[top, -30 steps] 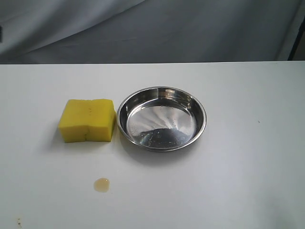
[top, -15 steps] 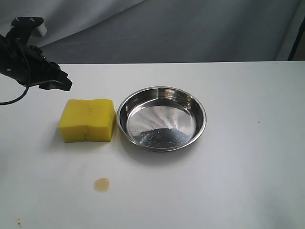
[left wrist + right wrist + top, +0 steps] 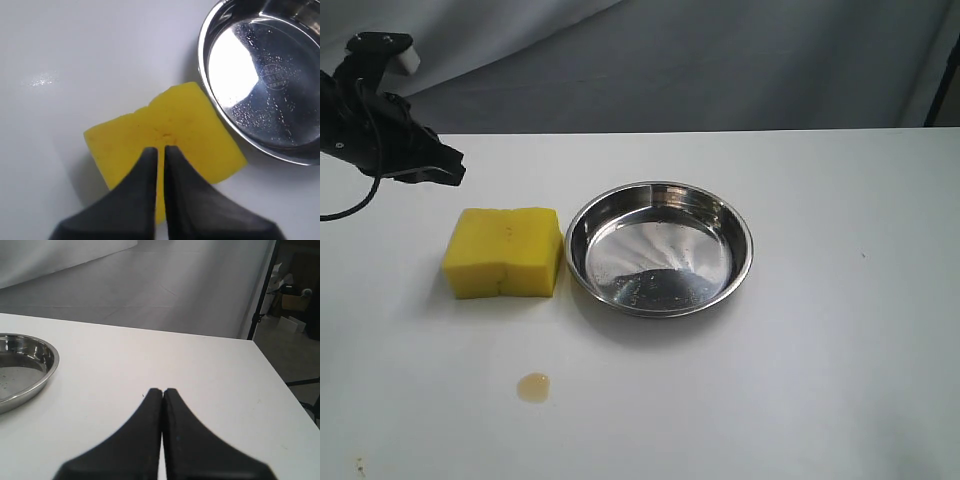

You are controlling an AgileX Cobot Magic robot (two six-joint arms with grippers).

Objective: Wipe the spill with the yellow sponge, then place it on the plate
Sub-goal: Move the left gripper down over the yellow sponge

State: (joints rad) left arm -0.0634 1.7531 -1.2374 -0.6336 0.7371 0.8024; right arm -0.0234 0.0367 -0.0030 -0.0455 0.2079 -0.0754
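The yellow sponge (image 3: 505,252) lies flat on the white table, just left of the steel plate (image 3: 747,250). The small amber spill (image 3: 533,386) sits nearer the front, apart from the sponge. My left gripper (image 3: 454,166) hovers above the table behind and left of the sponge, with nothing in it. In the left wrist view its gripper (image 3: 161,148) is shut, with only a thin slit between the fingers, and points at the sponge (image 3: 200,135) beside the plate (image 3: 202,56). My right gripper (image 3: 162,390) is shut and empty over bare table, with the plate (image 3: 51,360) off to one side.
A grey cloth backdrop hangs behind the table's far edge (image 3: 720,131). A tiny brown speck (image 3: 360,463) marks the front left corner. The table's right edge (image 3: 280,380) shows in the right wrist view, with stands and boxes beyond it.
The left arm came into view from the left after the earliest frame. Since half a second ago it has shifted slightly left. Sponge, plate and spill have not moved.
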